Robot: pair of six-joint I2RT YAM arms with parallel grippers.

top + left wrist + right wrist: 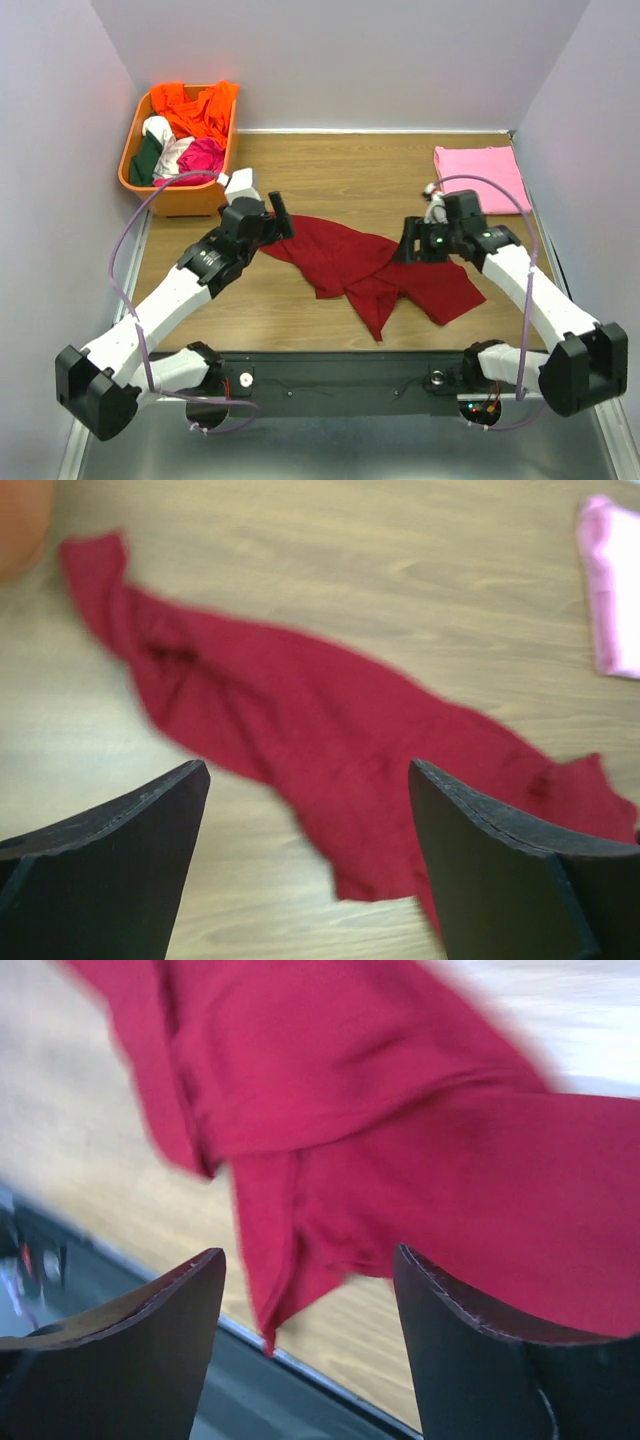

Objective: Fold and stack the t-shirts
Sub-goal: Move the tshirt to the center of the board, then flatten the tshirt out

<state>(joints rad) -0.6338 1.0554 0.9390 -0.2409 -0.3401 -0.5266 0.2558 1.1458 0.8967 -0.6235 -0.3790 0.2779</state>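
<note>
Maroon t-shirt [375, 270]: lies crumpled and twisted on the table [330, 170], middle of the top view, one pointed corner reaching toward the table's bottom edge
Pink t-shirt [480, 178]: folded flat at the upper right of the top view, well apart from the maroon one
Left gripper [275, 215]: jaws wide apart with nothing between them, beside the shirt's upper-left end
Right gripper [410, 245]: jaws apart above the shirt's right part, holding nothing
Risk, bad pinch: the cloth is layered over itself, so either gripper could catch two layers or a mid-fold instead of a hem, and the twist would then be pulled tighter
Risk, uneven pull: if one side grips and the other misses, the shirt would drag sideways and bunch up more
Risk, edge: the low corner could slide off the near edge if it is tugged downward in frame
Risk, basket [180, 200]: just beside the left arm, so a wide swing toward the upper left could knock it
</note>
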